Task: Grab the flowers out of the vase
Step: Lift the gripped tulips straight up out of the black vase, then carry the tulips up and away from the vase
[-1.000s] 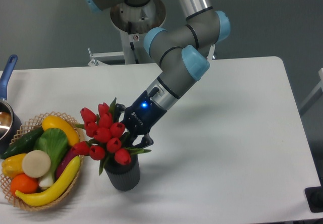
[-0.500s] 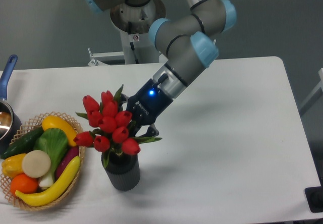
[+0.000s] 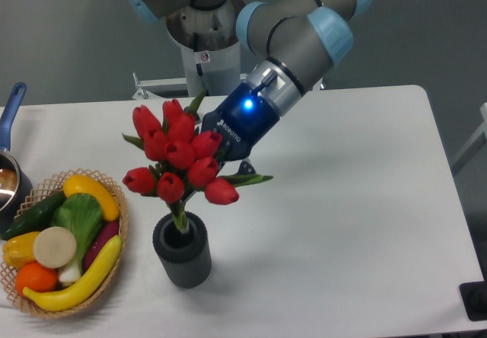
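White worktop, and the claw is pinching the flowers from behind. Red blooms sit raised above the vase, stem ends just inside its mouth. Wicker basket left of the vase.

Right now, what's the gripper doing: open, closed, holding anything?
Gripper: closed on the flowers, bunch raised, stems only just inside the mouth of the vase. Fingertips are hidden behind the blooms.
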You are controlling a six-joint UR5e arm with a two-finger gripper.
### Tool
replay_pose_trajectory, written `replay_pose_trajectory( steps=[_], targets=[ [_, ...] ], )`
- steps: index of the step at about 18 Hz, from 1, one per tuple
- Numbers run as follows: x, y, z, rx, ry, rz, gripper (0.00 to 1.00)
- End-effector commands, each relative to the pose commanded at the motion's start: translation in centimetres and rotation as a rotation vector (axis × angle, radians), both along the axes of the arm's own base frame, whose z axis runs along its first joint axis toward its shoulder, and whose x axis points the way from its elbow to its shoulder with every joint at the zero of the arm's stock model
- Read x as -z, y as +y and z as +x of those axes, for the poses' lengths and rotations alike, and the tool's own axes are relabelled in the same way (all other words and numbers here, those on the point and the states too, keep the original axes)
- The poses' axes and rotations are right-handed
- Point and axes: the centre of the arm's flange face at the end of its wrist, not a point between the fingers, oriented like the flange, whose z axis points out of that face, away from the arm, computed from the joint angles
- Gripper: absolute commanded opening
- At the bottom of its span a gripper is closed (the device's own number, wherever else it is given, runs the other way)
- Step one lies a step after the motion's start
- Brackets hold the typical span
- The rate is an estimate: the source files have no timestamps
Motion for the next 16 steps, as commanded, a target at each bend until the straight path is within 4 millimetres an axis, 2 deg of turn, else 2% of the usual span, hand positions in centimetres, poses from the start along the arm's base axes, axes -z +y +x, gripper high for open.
replay_pose_trajectory(
  steps=[4, 7, 13, 16],
  targets=[
    [-2.5, -0.6, -1.4, -0.037, -0.045, 0.007, 0.45],
    [-3.7, -1.2, -2.3, -0.054, -0.093, 0.015, 0.45],
    [-4.5, -3.9, -5.4, -0.106, -0.093, 0.045, 0.45],
    [-4.5, -6.0, -7.7, -0.156, -0.086, 0.048, 0.45]
  ],
)
